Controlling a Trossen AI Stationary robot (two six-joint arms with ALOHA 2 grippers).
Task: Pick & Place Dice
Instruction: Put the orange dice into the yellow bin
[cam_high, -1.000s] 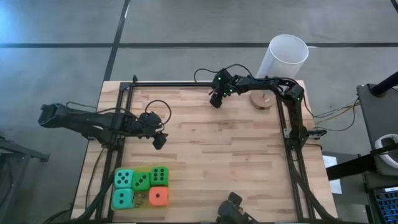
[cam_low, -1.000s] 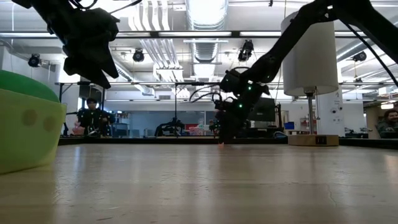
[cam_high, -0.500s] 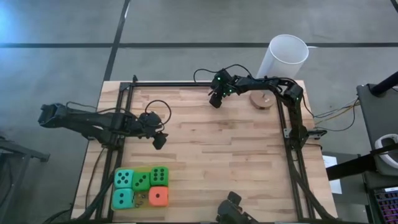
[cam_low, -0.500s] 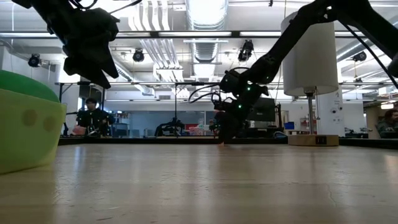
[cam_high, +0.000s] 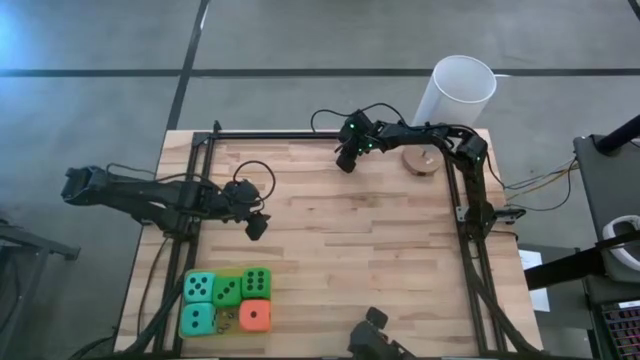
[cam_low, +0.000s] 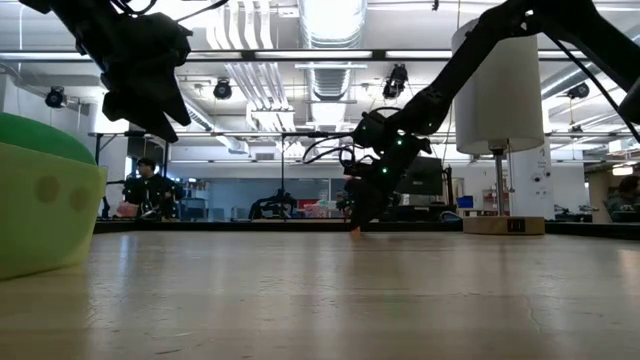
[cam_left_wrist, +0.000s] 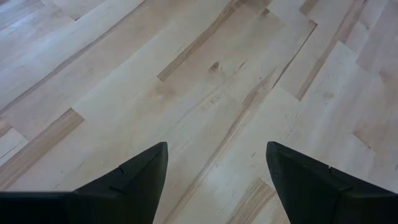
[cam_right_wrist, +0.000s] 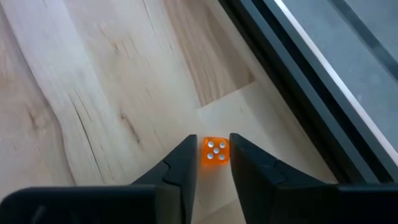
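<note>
We judge the task barely begun: our right end effector (cam_right_wrist: 212, 163) has its fingers drawn in on a tiny orange die (cam_right_wrist: 215, 151) near the tabletop's (cam_high: 340, 230) far rail, not yet lifted; our left end effector (cam_left_wrist: 214, 180) hangs open, empty, above bare wood.

overhead and table-level views share the wooden table (cam_high: 350, 250).
</note>
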